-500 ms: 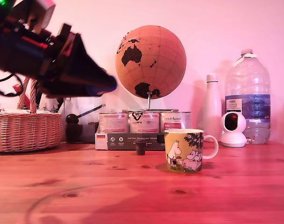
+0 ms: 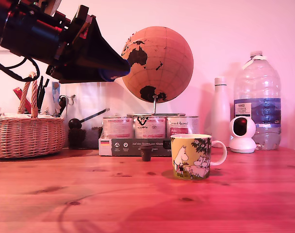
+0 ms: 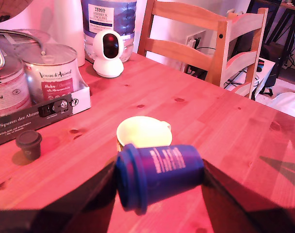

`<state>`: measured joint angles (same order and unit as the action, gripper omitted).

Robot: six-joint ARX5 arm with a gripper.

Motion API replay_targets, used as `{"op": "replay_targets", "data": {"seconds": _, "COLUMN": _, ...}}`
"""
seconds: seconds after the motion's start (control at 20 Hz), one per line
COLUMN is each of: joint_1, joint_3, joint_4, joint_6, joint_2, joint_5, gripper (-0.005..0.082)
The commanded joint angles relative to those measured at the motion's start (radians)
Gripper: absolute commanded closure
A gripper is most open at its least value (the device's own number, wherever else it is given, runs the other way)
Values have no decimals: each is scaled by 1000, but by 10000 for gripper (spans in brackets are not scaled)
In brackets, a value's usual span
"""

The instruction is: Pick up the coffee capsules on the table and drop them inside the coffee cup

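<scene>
1. The tool is clamping the blue-purple capsule. Its jaws are closed on the pod's sides, and the pod is lying crosswise between them with its flared rim jutting out at one end.
2. The tool is hanging high over the bench, up in front of the cork globe. In the exterior view it is sitting well to the left of the yellow mug.
3. The mug is standing upright on the bench with its handle pointing to the exterior view's right. In the wrist view its white mouth is peeking out just beyond the pod, and nothing is showing in the part of the inside that is visible.
4. The dark brown capsule is standing on the bench just in front of the boxed tins, near the mug but apart from it.
5. This looks like the carry leg — the pod is not over the cup yet. Doing it well means travelling across at this height, clear of the rim, and centring the pod over the mouth before lowering.
6. A sideways pod dropped from high up could be clipping the rim and rolling away, so it pays to be coming down close over the opening before easing the jaws apart.
</scene>
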<state>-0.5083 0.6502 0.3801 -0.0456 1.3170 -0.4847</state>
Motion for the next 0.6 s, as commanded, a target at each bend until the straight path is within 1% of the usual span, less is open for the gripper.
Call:
{"op": "replay_targets", "data": {"seconds": 0.0, "joint_1": -16, "joint_3": 33, "joint_4": 9, "joint_6": 3, "joint_2": 9, "joint_5": 7, "gripper": 453}}
{"op": "replay_targets", "data": {"seconds": 0.1, "joint_1": -25, "joint_3": 52, "joint_4": 9, "joint_6": 3, "joint_2": 21, "joint_5": 13, "gripper": 453}}
{"op": "replay_targets", "data": {"seconds": 0.2, "joint_1": -38, "joint_3": 68, "joint_4": 9, "joint_6": 14, "joint_2": 33, "joint_5": 23, "gripper": 453}}
{"op": "replay_targets", "data": {"seconds": 0.55, "joint_1": -74, "joint_3": 148, "joint_4": 5, "joint_6": 20, "joint_2": 108, "joint_5": 26, "gripper": 453}}
